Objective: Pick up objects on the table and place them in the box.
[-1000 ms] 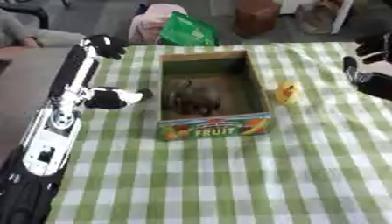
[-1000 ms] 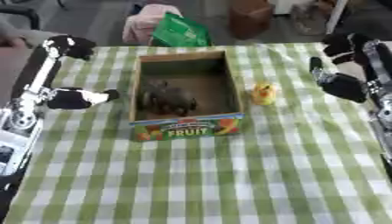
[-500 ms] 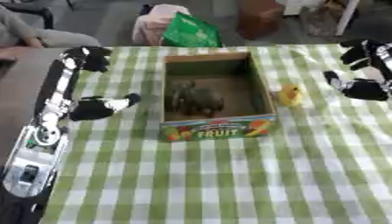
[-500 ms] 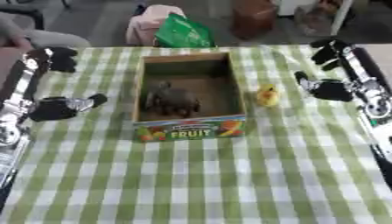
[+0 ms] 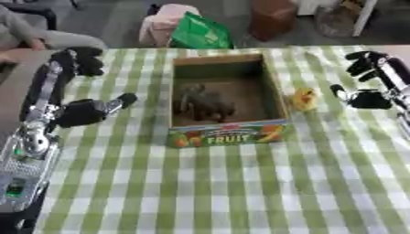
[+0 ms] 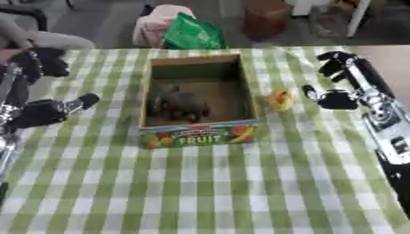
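A cardboard box with a FRUIT label on its front stands open at the middle of the checked table. A dark grey-brown lump lies inside it. A small yellow toy sits on the cloth just right of the box. My left hand hovers left of the box, well apart from it, fingers relaxed and holding nothing. My right hand is a short way right of the yellow toy without touching it, its thumb spread from the fingers.
The green-and-white checked cloth covers the table. Beyond the far edge are a green bag, a pink seat and a brown box. A person's sleeve shows at the far left.
My left hand has drawn back leftwards from the box wall. My right hand has come down and in towards the yellow toy.
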`<act>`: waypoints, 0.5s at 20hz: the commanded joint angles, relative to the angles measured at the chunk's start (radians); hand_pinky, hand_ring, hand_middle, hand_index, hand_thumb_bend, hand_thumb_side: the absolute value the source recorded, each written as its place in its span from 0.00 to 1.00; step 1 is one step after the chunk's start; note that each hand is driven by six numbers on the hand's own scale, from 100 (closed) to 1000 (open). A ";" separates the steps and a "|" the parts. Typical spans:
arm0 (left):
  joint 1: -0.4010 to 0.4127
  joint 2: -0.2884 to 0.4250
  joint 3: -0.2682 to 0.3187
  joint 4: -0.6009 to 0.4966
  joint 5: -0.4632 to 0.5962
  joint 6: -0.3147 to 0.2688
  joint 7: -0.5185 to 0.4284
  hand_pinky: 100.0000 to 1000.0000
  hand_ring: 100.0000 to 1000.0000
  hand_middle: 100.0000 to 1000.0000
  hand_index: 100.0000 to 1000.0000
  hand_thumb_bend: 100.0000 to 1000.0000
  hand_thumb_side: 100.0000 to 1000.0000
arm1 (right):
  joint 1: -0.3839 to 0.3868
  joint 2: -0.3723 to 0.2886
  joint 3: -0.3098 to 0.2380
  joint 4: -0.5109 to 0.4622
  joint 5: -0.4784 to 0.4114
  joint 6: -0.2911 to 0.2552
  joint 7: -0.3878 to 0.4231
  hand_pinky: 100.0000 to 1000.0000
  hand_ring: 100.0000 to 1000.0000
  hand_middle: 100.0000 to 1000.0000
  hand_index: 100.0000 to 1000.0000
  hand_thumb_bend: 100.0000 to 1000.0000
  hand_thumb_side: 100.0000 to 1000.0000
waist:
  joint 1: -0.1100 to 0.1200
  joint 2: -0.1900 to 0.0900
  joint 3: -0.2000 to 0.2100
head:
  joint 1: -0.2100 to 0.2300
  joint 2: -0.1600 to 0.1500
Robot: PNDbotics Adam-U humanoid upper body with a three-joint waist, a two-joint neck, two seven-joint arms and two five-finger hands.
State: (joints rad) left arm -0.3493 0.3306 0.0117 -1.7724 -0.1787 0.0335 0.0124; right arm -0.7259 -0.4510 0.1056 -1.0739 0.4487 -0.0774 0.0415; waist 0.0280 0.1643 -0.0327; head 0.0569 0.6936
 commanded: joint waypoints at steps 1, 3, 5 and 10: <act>-0.005 0.033 0.016 -0.021 0.058 -0.005 -0.001 0.67 0.55 0.50 0.71 0.75 0.06 | -0.035 0.009 -0.002 0.034 0.034 -0.005 -0.004 0.61 0.65 0.56 0.81 0.30 0.00 | -0.001 -0.013 0.002 | -0.007 -0.007; -0.003 0.037 0.019 -0.019 0.093 -0.005 -0.004 0.67 0.55 0.50 0.71 0.75 0.06 | -0.044 0.021 0.001 0.053 0.051 -0.012 -0.004 0.61 0.65 0.56 0.81 0.30 0.00 | -0.002 -0.013 0.003 | -0.008 -0.008; -0.003 0.040 0.020 -0.018 0.116 -0.006 -0.008 0.67 0.55 0.50 0.71 0.75 0.06 | -0.053 0.030 0.004 0.071 0.066 -0.018 -0.001 0.61 0.65 0.56 0.80 0.30 0.00 | -0.002 -0.012 0.003 | -0.010 -0.008; -0.002 0.038 0.021 -0.015 0.127 -0.009 -0.012 0.67 0.55 0.50 0.71 0.75 0.06 | -0.076 0.054 0.007 0.110 0.099 -0.029 0.003 0.61 0.65 0.56 0.80 0.30 0.00 | -0.003 -0.009 0.009 | -0.012 -0.008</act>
State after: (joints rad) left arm -0.3432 0.3432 0.0220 -1.7736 -0.0565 0.0265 0.0036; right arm -0.7777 -0.3879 0.1140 -0.9634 0.5356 -0.0998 0.0438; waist 0.0258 0.1680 -0.0245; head 0.0490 0.6933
